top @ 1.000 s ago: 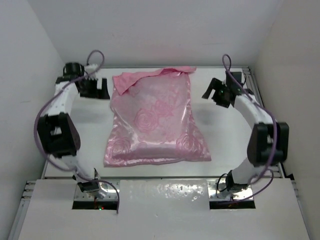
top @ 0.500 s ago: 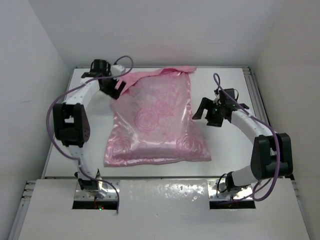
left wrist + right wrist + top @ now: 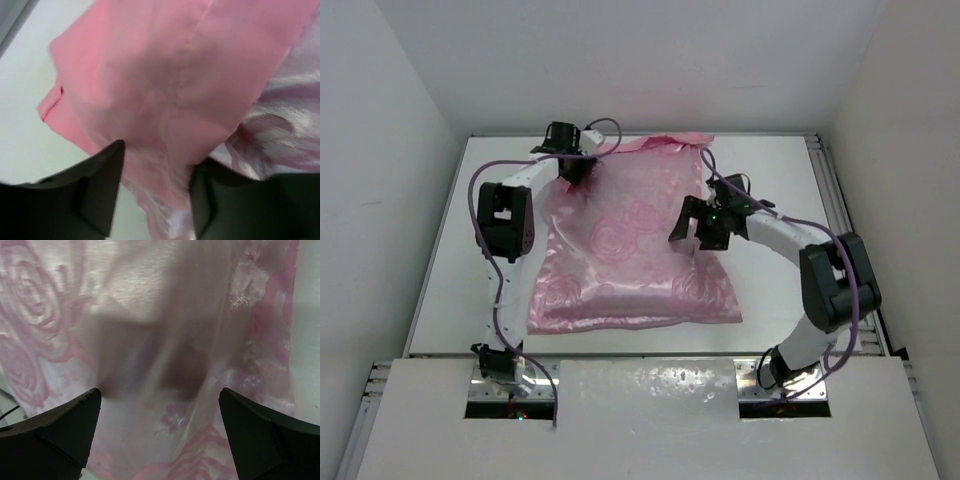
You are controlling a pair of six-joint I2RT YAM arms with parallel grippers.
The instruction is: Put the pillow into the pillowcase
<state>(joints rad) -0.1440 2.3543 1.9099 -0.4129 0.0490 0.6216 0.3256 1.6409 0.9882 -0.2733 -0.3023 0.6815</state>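
The pink satin pillowcase [image 3: 620, 250] lies lengthwise on the table and bulges as if filled. Its far end is a folded flap of duller pink. The pillow itself is hidden. My left gripper [image 3: 570, 175] sits at the far left corner of the case. In the left wrist view its fingers [image 3: 156, 165] are closing around a bunched fold of pink fabric [image 3: 175, 75]. My right gripper [image 3: 698, 228] hovers over the right side of the case. In the right wrist view [image 3: 160, 395] it stands wide open just above the rose-patterned satin [image 3: 165, 315], with nothing gripped.
The white table [image 3: 770, 170] is boxed in by white walls at the back and both sides, with metal rails along its edges. Bare tabletop [image 3: 20, 125] shows left of the case's corner. Both arm bases stand at the near edge.
The left arm swung right from the far left of the table onto the case's corner and is closing on the fabric. The right arm moved left and nearer, from beside the case to over it.
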